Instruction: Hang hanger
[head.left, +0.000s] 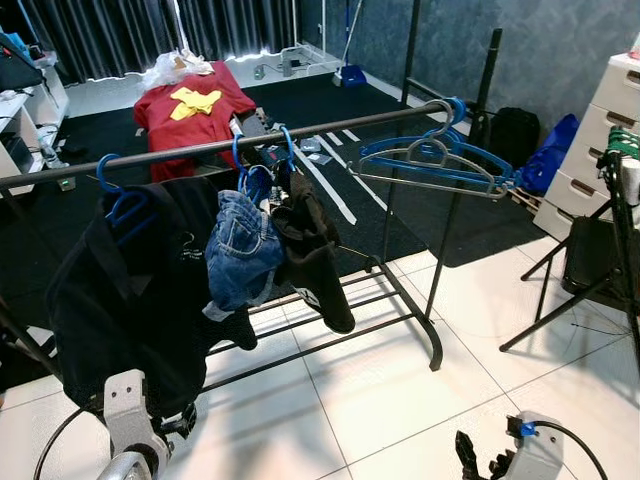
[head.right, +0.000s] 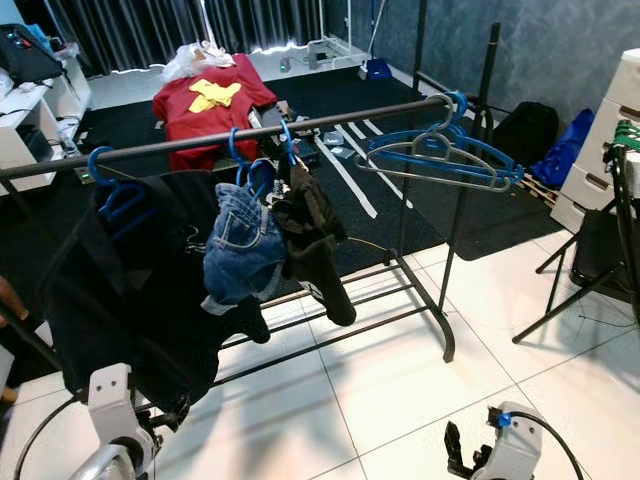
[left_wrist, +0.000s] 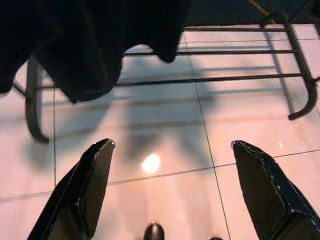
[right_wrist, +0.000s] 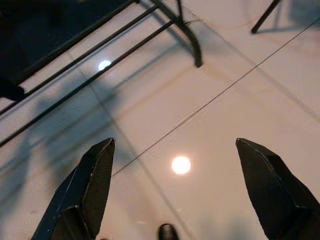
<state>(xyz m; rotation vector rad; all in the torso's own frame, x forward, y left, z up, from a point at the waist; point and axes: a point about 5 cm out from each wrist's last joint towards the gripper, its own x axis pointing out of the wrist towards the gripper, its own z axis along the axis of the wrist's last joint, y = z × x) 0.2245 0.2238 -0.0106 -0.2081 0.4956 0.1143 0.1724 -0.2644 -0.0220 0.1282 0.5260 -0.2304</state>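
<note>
Overhead, hangers (head.left: 440, 160) on rail (head.left: 200, 148), jaws low.

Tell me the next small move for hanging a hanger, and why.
Probably none is needed beyond keeping the arms low: both the left gripper and right gripper are open and empty above the white tile floor, and the empty blue hangers already hang on the rack's rail at its right end.

— What hangs ahead of the left hand (left_wrist: 170, 192)?
— Garments (head.left: 240, 250) on a rack rail (head.left: 200, 148).
— And ahead of the right hand (right_wrist: 172, 192)?
— Empty hangers (head.left: 440, 160), at the rail's far end.
</note>
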